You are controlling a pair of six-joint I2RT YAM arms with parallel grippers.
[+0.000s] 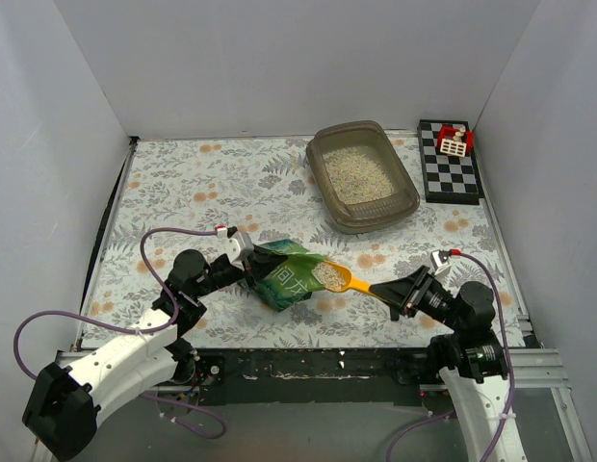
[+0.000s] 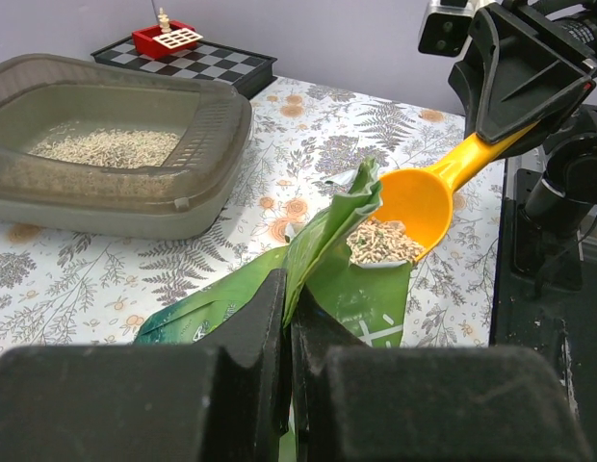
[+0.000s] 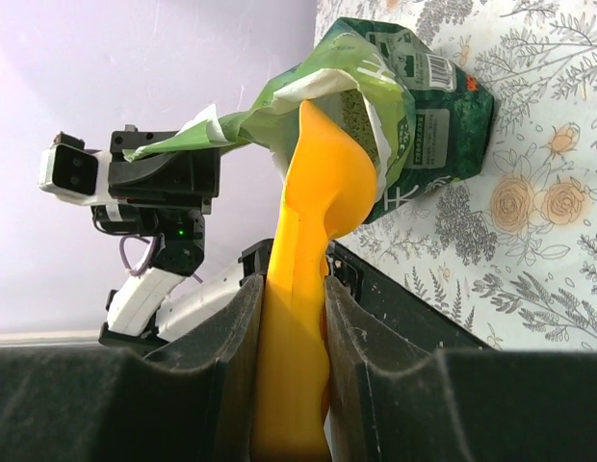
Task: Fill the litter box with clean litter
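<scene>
- The left jaws are pressed shut on the upper edge of the green bag (image 1: 289,279), holding its mouth lifted open. The bag rests on the floral desk (image 1: 202,183) near the front edge.
- At the bag's mouth is the bowl of a yellow-orange scoop (image 1: 349,280), carrying a small heap of clean litter (image 1: 329,276).
- The right jaws are clamped on the scoop's handle, which fills the gap between them.
- Farther back and to the right, the litter box (image 1: 371,223) stands well apart from the bag, with a thin layer of the same granules on its floor.
- Just right of it lies a checkered board (image 1: 453,178) with a small red-and-white piece (image 1: 454,142) at its far end.
</scene>
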